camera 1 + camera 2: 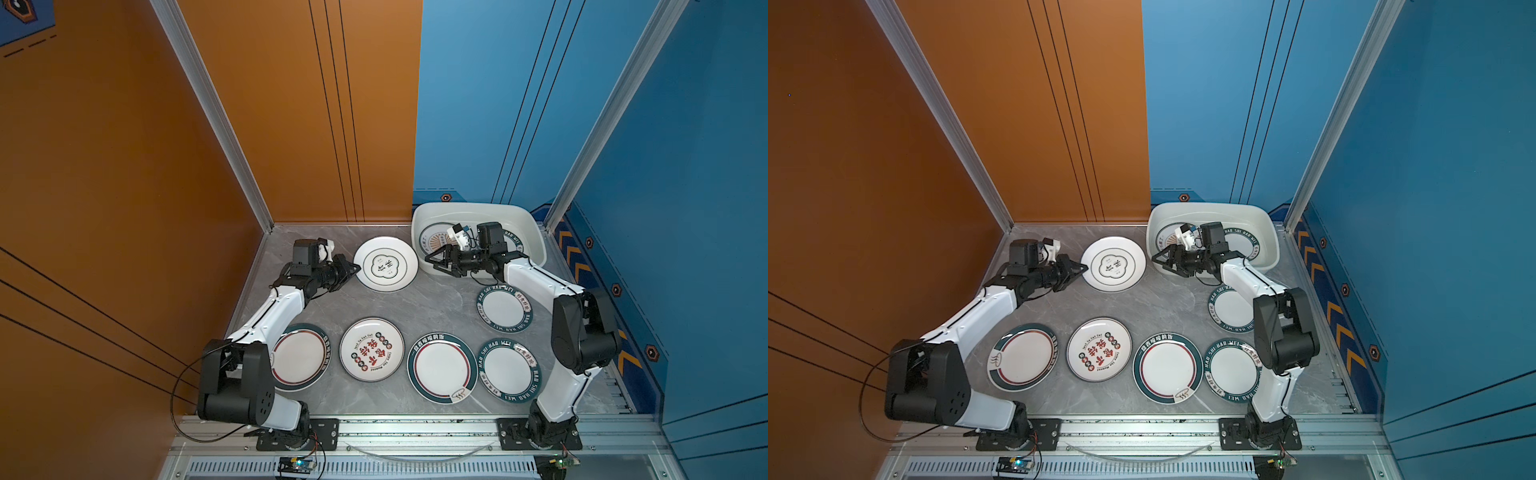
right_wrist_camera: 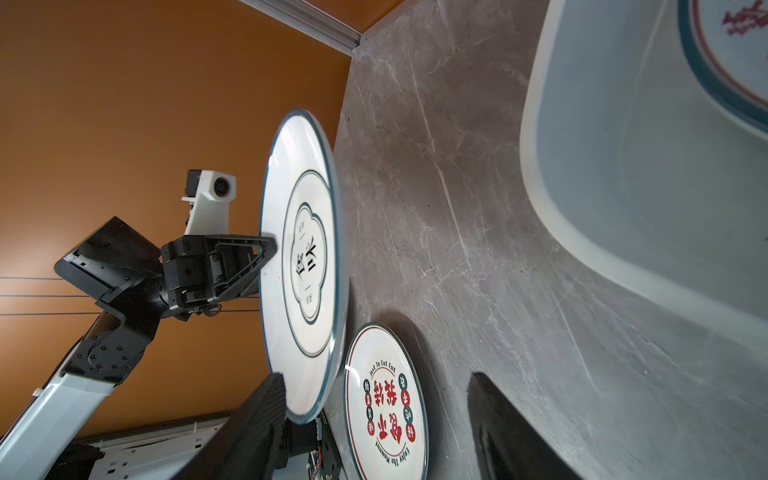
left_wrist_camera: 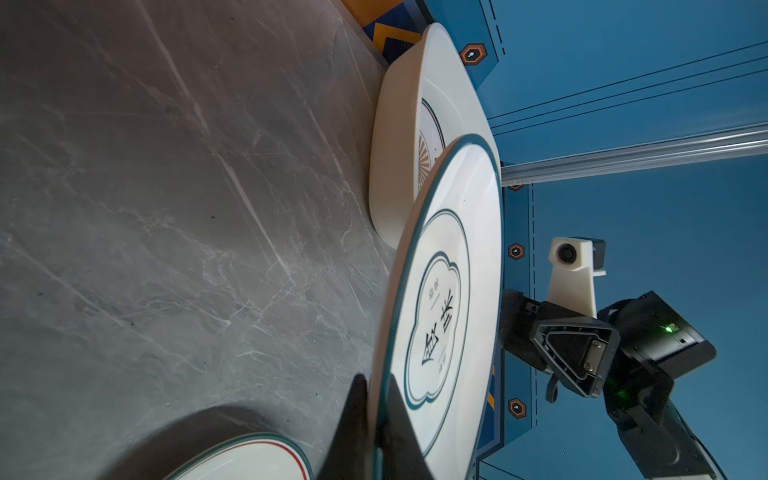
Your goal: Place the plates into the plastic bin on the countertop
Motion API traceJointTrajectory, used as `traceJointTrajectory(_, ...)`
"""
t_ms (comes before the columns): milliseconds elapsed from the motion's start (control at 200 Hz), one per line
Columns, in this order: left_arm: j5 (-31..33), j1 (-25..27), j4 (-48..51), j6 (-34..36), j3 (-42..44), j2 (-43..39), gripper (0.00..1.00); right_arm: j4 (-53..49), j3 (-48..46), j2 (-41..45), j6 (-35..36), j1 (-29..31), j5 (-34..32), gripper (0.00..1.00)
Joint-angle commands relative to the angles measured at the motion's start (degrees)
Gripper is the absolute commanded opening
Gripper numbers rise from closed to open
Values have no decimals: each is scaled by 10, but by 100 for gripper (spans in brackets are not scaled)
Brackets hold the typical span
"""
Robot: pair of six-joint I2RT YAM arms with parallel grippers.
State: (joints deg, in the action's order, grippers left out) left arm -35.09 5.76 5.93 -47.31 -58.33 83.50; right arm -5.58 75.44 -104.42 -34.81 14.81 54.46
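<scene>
Left claw (image 1: 356,269) is pinched tight on the rim of a white plate (image 1: 385,264) with a flower-shaped emblem, holding it clear of the countertop (image 1: 432,303), just left of the plastic bin (image 1: 473,205) in both top views. Right claw (image 1: 431,264) hangs over the bin's near left corner with its jaws spread wide and nothing between them. Two plates lie inside the bin, a sunburst plate (image 1: 432,241) and a green-rimmed plate (image 1: 510,242), while five more plates (image 1: 371,349) rest flat on the countertop, nearer the arm bases
</scene>
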Motion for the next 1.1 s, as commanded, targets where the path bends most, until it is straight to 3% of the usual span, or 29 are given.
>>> traceJointTrajectory(0, -30, 21, -17, -12, -46, 8, 0, 24, 14, -14, -13, 7, 17, 71)
traceJointTrajectory(440, -21, 74, 10, 1, -101, 57, 0, 56, 31, -34, -35, 29, 23, 63)
traceJointTrajectory(986, 1, 103, 98, 57, -166, 100, 0, 50, 29, -35, -35, 22, 23, 6)
traceJointTrajectory(1091, 5, 104, 109, 64, -173, 104, 12, 38, 33, -33, -33, 13, 16, 0)
